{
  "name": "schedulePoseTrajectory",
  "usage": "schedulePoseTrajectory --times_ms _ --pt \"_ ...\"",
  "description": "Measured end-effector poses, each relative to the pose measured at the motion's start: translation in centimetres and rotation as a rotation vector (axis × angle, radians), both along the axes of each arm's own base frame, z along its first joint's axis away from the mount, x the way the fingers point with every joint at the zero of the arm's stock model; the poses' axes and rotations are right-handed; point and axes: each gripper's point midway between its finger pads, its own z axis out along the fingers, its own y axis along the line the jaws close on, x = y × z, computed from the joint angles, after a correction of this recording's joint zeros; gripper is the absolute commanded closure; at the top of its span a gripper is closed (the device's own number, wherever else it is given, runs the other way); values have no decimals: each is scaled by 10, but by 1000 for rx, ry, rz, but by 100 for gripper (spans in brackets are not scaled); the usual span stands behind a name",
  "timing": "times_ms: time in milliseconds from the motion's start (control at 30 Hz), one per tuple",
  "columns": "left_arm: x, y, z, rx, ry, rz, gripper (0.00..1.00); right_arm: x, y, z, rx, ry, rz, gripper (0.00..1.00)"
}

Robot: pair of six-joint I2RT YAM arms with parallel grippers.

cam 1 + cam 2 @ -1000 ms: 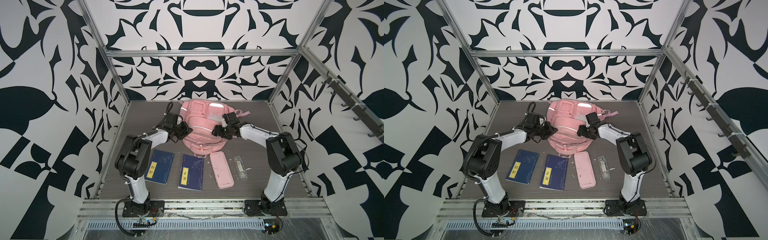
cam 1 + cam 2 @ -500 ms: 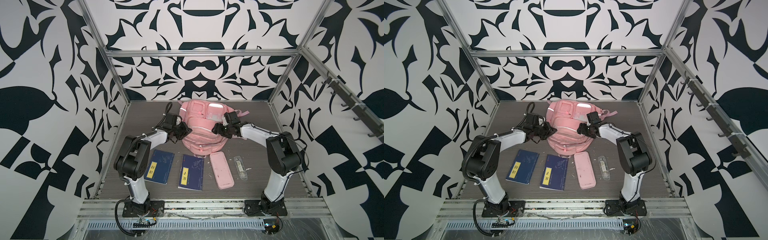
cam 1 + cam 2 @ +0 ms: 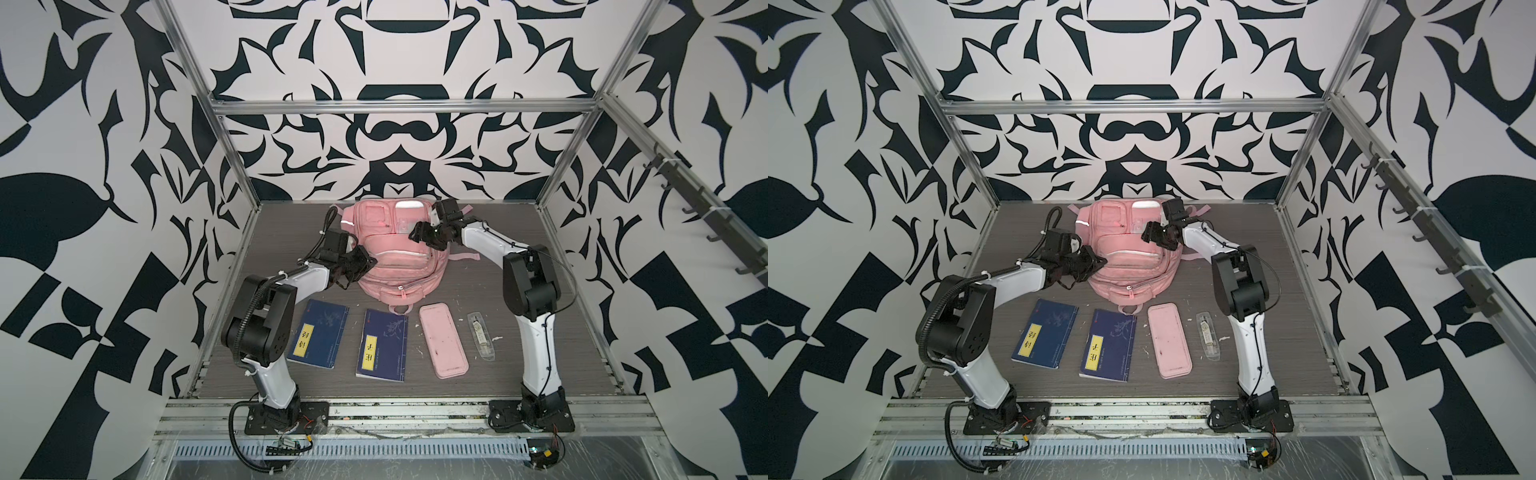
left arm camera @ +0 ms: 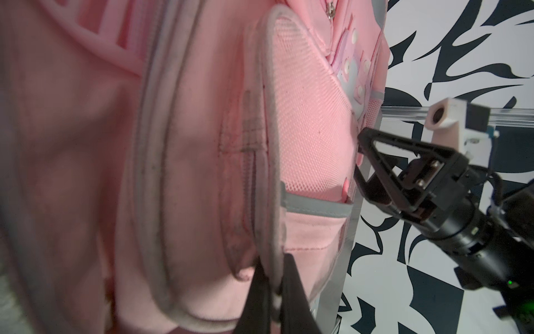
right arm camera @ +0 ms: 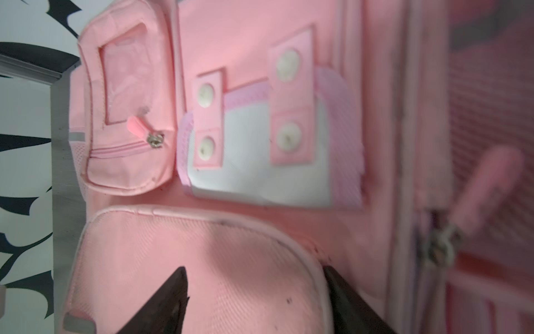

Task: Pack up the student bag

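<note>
In both top views the student bag (image 3: 395, 257) (image 3: 1129, 259) lay flat at the back middle of the table (image 3: 270, 232), its far edge near the rear wall. My left claw (image 3: 372, 262) met its left flank, the tips lost against the fabric. My right claw (image 3: 417, 235) hung over its upper right, jaws apart. Bare board lay open on either side of the bag. A blue book (image 3: 318, 334), a second blue book (image 3: 382, 345), a pink pencil case (image 3: 442, 340) and a clear sleeve (image 3: 482, 336) lined the front.

In the left wrist view my left claw (image 4: 274, 260) pinched narrow on the bag's grey piping, with only the finger ends in frame. The right claw (image 4: 359, 157) stood spread just beside the bag.

The right wrist view was blurred. There my right claw (image 5: 254, 271) gaped wide over a front pocket; whether it touched, I could not tell.
</note>
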Motion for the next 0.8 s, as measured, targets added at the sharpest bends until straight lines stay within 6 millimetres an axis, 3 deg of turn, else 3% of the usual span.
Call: schedulePoseTrajectory --times_ms 200,367,433,533,667,800 --pt "-1 -3 -1 0 4 4 100 32 15 4 0 -13 92 27" --pt "-3 -11 1 -3 1 -9 99 34 13 8 -36 -9 129 26" --pt "-5 -14 1 -5 2 -15 97 25 4 8 -74 -10 121 24" --pt "-8 -18 2 -12 4 -31 96 -6 -18 9 -145 6 100 24" --pt "-8 -25 5 -27 4 -55 95 -46 -45 28 -212 -31 76 24" --pt "-7 -30 6 -37 4 -69 96 -75 -57 50 -241 -103 73 24"
